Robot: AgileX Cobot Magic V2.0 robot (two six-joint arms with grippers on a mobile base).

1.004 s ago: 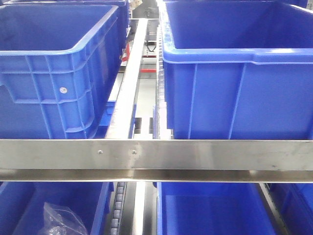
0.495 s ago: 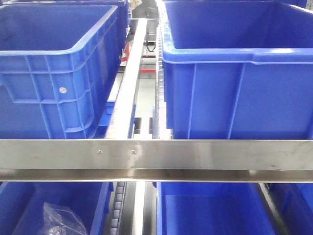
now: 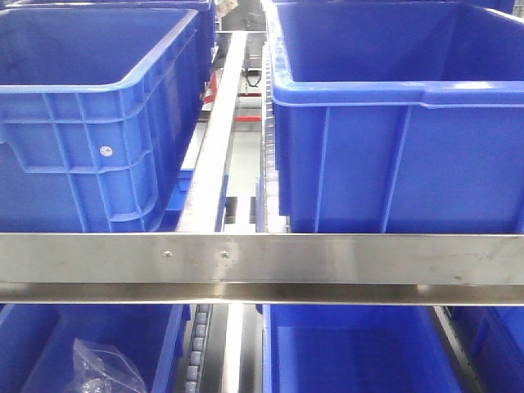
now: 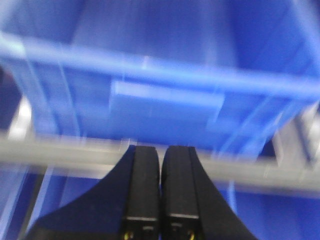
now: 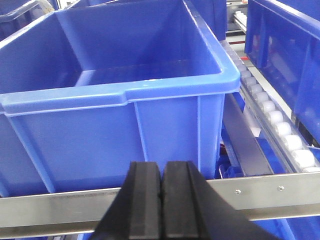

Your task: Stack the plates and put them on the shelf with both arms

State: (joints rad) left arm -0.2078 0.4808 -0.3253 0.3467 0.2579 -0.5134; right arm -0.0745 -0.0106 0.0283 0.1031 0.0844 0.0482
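Facing the shelf (image 3: 262,258), both grippers are clenched with nothing between their pads: the left gripper (image 4: 160,192) and right gripper (image 5: 162,200) hang before its steel rail, blue crates (image 3: 393,123) sitting behind it. No plates show.

Background: blue plastic crates (image 3: 393,123) in rows, upper and lower; crumpled clear bag (image 3: 102,364) in lower-left crate.
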